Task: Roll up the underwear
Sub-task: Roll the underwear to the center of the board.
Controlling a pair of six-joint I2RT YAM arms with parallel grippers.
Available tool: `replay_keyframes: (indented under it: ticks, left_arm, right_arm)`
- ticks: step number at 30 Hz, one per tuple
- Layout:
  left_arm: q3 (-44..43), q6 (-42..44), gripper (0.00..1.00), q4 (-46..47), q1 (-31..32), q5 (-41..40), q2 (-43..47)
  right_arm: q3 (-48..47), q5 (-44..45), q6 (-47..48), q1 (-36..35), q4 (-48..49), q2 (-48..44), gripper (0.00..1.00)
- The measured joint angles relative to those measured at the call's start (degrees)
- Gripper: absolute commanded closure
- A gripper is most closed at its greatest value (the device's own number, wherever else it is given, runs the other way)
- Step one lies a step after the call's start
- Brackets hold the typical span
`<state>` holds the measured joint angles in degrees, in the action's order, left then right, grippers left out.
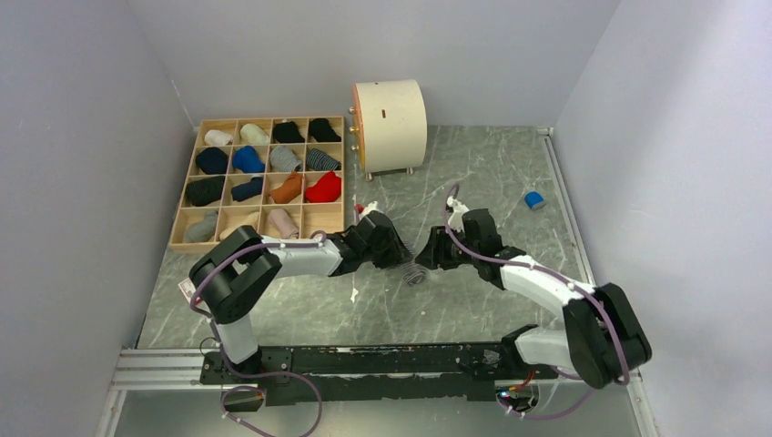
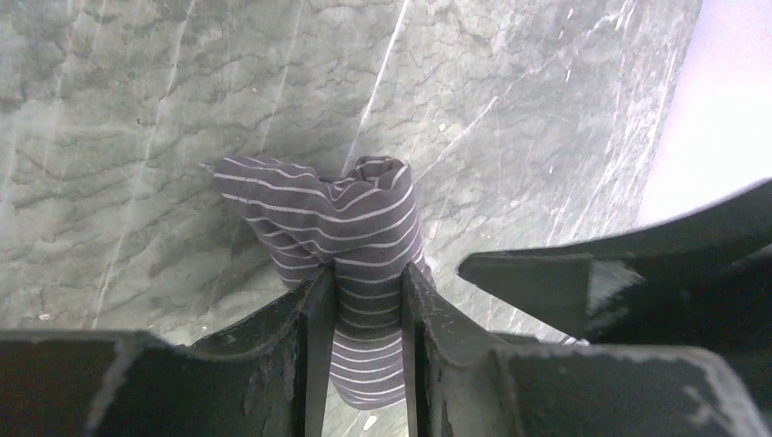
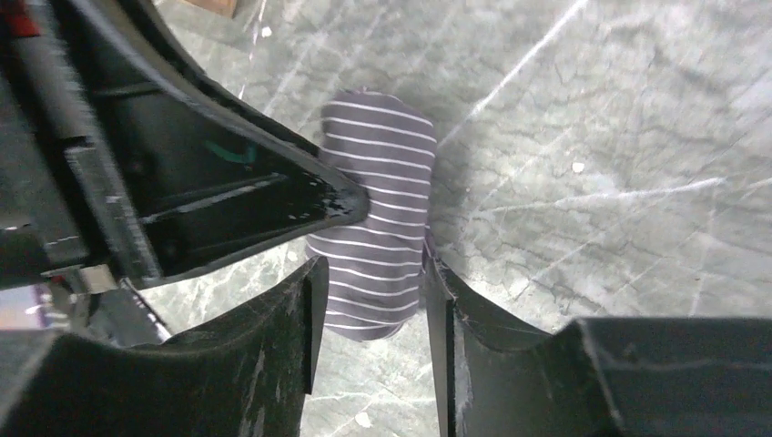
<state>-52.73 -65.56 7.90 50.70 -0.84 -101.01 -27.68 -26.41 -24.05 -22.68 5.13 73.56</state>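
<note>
Left claw [image 2: 364,278] pinches the rolled striped underwear [image 2: 319,205]; right claw [image 3: 369,273] straddles it, grip unclear, so the left should hold firm lest the roll unwind.

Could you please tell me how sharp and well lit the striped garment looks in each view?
Top external: soft even light, but the striped underwear is tiny and its stripes barely resolve. Left wrist: stripes sharp, the left gripper's fingers dark and blurred, wall at right overexposed. Right wrist: stripes crisp, right gripper's fingers dark, blurry.

Grey marble tabletop [image 1: 492,182] w/ plain pale walls [image 1: 82,137] around.
</note>
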Motion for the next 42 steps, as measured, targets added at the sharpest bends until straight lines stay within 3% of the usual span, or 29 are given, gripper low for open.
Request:
replay_keyframes:
  ticks: [4,9,13,16,19,29,42]
  left_arm:
    - [-0.7,-0.04,0.66,-0.72,0.0,0.0,-0.37]
    - [-1.66,-0.02,0.65,-1.7,0.02,0.0,-0.85]
    - [-1.66,0.0,0.56,-1.99,0.02,0.02,-0.83]
    - [-1.66,0.02,0.41,-2.38,0.0,-0.04,-0.83]
    - [-1.64,-0.07,0.32,-2.71,-0.02,-0.31,-0.7]
    - [0.94,-0.55,0.22,-3.82,-0.04,-0.7,1.29]
    - [-0.42,-1.31,0.22,0.33,0.02,1.05,-1.7]
  right_arm:
    - [-2.56,9.31,2.32,-5.62,-5.75,-5.38,0.51]
    - [-4.61,16.59,3.48,-12.76,-8.35,-4.17,0.53]
    - [-5.07,20.37,3.63,-15.04,-8.17,0.33,0.77]
    - [-5.07,21.38,3.28,-15.02,-7.17,1.09,0.85]
    - [-4.63,20.74,3.08,-14.56,-6.14,1.09,0.87]
    - [1.29,8.83,0.46,-7.28,3.76,0.72,0.88]
    - [3.91,1.38,-0.72,-1.53,8.2,1.4,0.87]
